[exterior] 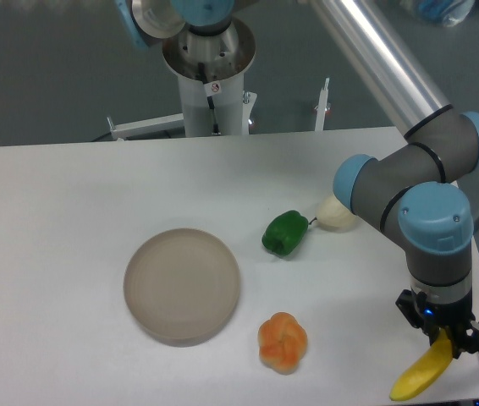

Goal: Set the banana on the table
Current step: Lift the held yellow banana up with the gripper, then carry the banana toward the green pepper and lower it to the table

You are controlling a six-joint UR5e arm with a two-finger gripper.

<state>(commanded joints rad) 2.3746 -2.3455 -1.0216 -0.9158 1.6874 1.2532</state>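
The banana (419, 375) is small, curved and bright yellow. It hangs tilted at the lower right, its free end pointing down-left over the front right corner of the white table (70, 211). My gripper (443, 338) points down at a slant and is shut on the banana's upper end. I cannot tell whether the banana's lower tip touches the tabletop.
A round beige-grey plate (182, 284) lies left of centre. An orange lobed fruit (283, 342) sits near the front, a green pepper (285, 233) and a pale item (336, 213) behind it. The arm's base column (210, 68) stands at the back edge. The table's right edge is close to the gripper.
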